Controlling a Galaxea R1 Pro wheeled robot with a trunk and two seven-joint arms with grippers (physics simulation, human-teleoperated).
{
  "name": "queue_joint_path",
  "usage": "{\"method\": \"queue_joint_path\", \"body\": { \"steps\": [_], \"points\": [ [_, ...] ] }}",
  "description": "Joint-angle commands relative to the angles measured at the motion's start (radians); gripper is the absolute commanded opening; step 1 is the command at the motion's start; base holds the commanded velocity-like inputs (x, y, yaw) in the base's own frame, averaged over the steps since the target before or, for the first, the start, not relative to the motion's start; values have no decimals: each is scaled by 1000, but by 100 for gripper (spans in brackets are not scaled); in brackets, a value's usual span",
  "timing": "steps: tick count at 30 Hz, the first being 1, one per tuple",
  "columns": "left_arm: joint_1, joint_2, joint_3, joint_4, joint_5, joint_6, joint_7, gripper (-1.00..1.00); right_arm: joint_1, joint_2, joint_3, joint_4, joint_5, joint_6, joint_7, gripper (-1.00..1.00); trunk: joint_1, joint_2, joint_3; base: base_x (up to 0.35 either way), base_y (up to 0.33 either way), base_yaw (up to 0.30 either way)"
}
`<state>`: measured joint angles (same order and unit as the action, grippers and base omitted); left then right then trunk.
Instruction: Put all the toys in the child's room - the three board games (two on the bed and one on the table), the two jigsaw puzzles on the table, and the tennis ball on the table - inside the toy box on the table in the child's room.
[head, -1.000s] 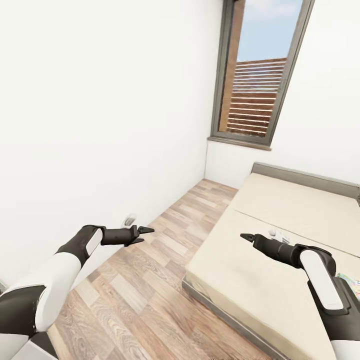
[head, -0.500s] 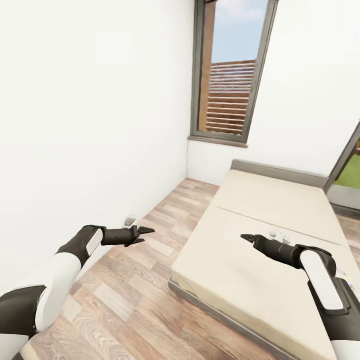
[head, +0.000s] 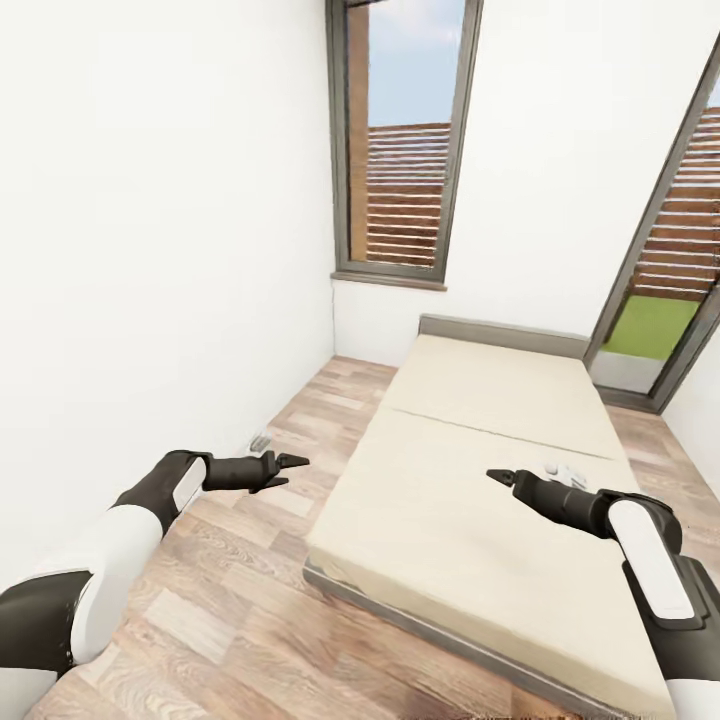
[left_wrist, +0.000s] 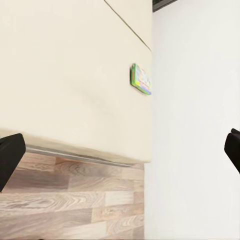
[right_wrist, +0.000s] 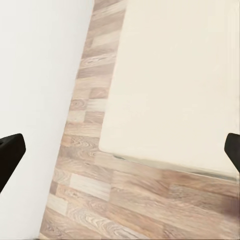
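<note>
bed: beige mattress, dark grey frame | board game: green-edged, flat on mattress | both jaws spread, empty

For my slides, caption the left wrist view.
Open left gripper faces the bed, a board game lying on it.

Tall window stood in the far white wall. Right of the window, a glass door showed grass outside. Below the window, wood-plank floor ran along the left wall.
</note>
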<state>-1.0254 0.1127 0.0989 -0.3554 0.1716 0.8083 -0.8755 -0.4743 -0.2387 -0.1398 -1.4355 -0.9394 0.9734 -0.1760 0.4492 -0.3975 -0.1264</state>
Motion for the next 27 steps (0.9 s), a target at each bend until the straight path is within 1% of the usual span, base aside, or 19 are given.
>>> {"method": "queue_joint_path", "body": {
  "steps": [1, 11, 22, 27],
  "points": [
    [-1, 0, 4, 0, -1, 5, -3, 100, -1, 0, -1, 0, -10, 4, -10, 100, 1, -3, -2, 0, -129, -280],
    [-1, -1, 4, 0, -1, 5, -3, 100, -1, 1, -3, 1, -9, 6, -10, 100, 1, -3, -2, 0, -40, -280],
    [0, -1, 4, 0, -1, 5, -2, 100, -1, 0, -4, 1, -9, 5, -10, 100, 1, -3, -2, 0, -76, -280],
    [-1, -1, 4, 0, -1, 5, -2, 100, -1, 1, -13, 1, -8, 5, -10, 100, 1, -3, -2, 0, -9, -280]
  ]
}}
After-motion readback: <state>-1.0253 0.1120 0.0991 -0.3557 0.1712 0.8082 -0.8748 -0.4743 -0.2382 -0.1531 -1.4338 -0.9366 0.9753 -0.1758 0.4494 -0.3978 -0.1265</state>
